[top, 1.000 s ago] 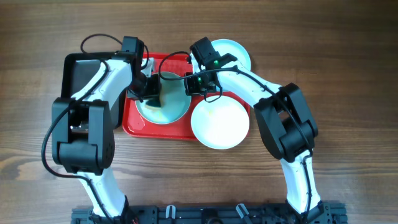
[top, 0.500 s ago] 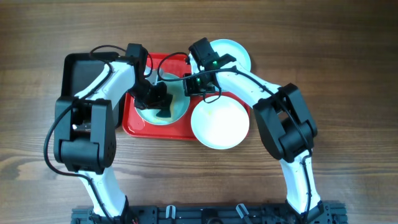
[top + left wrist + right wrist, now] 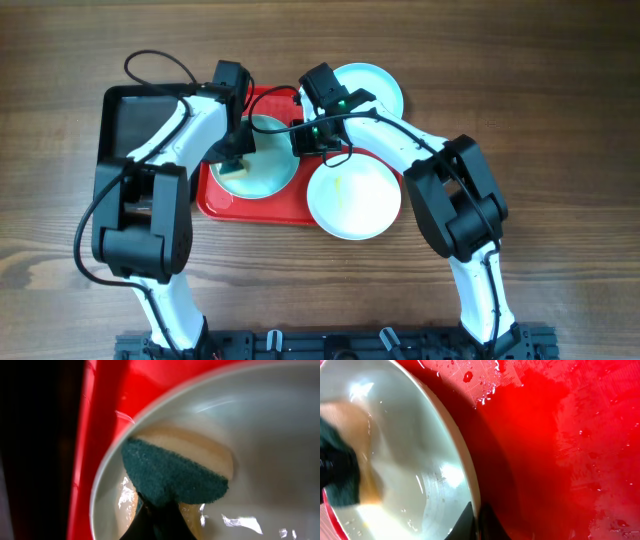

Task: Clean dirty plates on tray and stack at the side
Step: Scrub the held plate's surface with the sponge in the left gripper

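Observation:
A pale mint plate [image 3: 270,165] lies on the red tray [image 3: 258,212]. My left gripper [image 3: 233,158] is shut on a green and yellow sponge [image 3: 175,476] and presses it on the wet left part of this plate [image 3: 270,435]. My right gripper [image 3: 476,522] is shut on the plate's right rim [image 3: 445,435], and in the overhead view it [image 3: 302,140] sits at the plate's back right edge. A second plate [image 3: 352,200] lies at the tray's right edge. A third plate [image 3: 378,85] lies on the tray's back right corner.
A black rectangular tray [image 3: 135,125] stands left of the red tray. The red tray floor [image 3: 560,435] is wet with drops. The wooden table [image 3: 560,120] surrounds everything.
My left gripper swept the sponge over the plate, first toward the middle, then back to the plate's left side. My right gripper kept its hold on the rim.

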`<state>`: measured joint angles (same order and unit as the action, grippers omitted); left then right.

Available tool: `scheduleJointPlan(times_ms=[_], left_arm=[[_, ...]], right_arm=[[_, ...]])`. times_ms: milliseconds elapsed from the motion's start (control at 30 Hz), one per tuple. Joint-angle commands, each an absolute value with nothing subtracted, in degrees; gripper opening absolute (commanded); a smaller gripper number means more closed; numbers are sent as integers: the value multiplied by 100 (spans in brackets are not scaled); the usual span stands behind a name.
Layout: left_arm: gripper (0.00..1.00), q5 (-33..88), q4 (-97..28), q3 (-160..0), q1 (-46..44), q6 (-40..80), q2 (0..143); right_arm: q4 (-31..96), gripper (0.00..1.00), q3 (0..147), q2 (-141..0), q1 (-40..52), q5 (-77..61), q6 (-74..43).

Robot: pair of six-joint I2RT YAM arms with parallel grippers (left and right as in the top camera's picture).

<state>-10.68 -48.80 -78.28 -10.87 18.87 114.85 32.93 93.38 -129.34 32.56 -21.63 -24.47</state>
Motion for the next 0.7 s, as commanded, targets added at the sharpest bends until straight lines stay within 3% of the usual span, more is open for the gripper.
scheduleJointPlan(times_ms=[0,100,400,667], left_arm=[[4,-1997,-4403,-7808,-1107,2300,11754],[4,-1372,-4091,-7808,-1151,2233,11754],[4,2211,-3940,-7808,-1146,602,11754],[4,2893,-4442,-7808,-1144,311,11754]], right_arm=[[3354,4,9297,-13096,3159,-1951,-2456],[3363,4,9297,-13096,3159,-1951,-2445],[3358,4,9297,-13096,3159,-1935,-2440],[3367,4,9297,-13096,3159,-1935,-2438]])
